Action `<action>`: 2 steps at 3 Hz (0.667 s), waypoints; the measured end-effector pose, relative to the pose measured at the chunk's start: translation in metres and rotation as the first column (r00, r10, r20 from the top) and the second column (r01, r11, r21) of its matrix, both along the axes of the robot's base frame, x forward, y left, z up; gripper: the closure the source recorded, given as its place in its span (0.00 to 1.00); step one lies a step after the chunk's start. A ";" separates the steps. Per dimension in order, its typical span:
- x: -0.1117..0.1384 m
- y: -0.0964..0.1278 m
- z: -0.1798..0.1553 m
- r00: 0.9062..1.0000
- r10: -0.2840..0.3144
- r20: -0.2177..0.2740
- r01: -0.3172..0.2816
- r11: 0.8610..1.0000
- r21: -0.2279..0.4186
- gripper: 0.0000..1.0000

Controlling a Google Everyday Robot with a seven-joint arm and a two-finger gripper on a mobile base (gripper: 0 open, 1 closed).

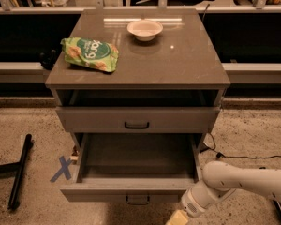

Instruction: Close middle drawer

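The middle drawer (137, 191) is pulled far out of the grey-taupe cabinet (178, 64). Its long grey box is empty, and its small dark loop handle (137, 199) faces the camera. The drawer above it (136, 118), with the wider front, stands out slightly. The lowest drawer is hidden under the open one. My white arm (234, 179) comes in from the right. My gripper (178, 217) hangs at the bottom edge of the view, just below and in front of the open drawer's right front corner, partly cut off.
A green snack bag (90, 54) and a white bowl (144, 29) sit on the cabinet top. A black bar (19, 171) and a blue X mark (62, 168) lie on the floor to the left. A black cable (234, 154) runs along the floor to the right.
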State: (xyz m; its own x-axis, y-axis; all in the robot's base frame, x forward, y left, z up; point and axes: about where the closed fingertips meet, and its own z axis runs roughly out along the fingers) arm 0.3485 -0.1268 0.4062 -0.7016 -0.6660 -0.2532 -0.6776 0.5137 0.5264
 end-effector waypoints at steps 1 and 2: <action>0.038 0.001 -0.023 0.994 -0.068 0.085 0.067 0.998 0.013 0.49; 0.057 -0.002 -0.028 0.986 -0.105 0.129 0.104 0.994 0.019 0.72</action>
